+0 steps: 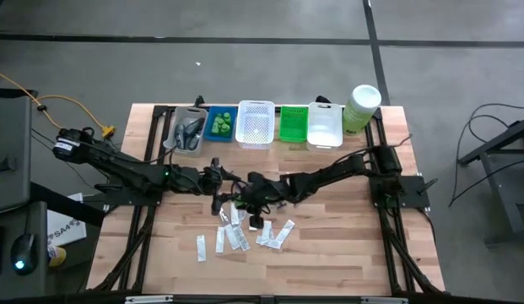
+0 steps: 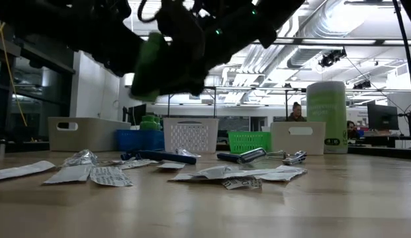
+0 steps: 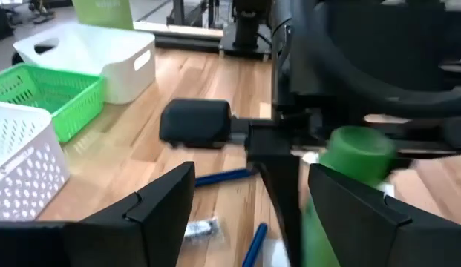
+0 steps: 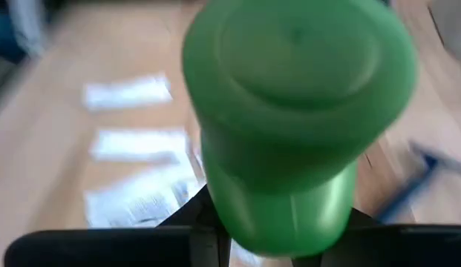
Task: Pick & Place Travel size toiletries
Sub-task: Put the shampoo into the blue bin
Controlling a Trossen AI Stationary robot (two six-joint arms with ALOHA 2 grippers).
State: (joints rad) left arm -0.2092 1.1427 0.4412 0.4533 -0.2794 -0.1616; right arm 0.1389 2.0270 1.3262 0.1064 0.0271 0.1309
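Observation:
My right gripper (image 1: pixel 245 190) is shut on a small green round bottle (image 4: pixel 289 111), which fills the right wrist view and hangs above the table in the low view (image 2: pixel 149 66). My left gripper (image 3: pixel 252 215) stands open close beside it toward the table's left (image 1: pixel 218 181), and nothing lies between its fingers. The bottle (image 3: pixel 355 152) shows just beyond them. Flat white sachets (image 1: pixel 236 238) lie flat on the wood below and in front of both grippers. Thin dark razors (image 2: pixel 159 156) lie among them. My right gripper pinches the bottle's lower body (image 4: pixel 278 222) between its two fingers, one on each side. The wide cap end (image 4: pixel 297 59) sticks out beyond the fingers. The bottle is lifted clear of the table.
Along the far edge stands a row of baskets: clear (image 1: pixel 187 131), blue with green bottles (image 1: pixel 220 124), white lattice (image 1: pixel 255 124), green (image 1: pixel 293 124) and white (image 1: pixel 325 125). A pale-green canister (image 1: pixel 361 107) is at the far right. Bare wood lies toward the near edge.

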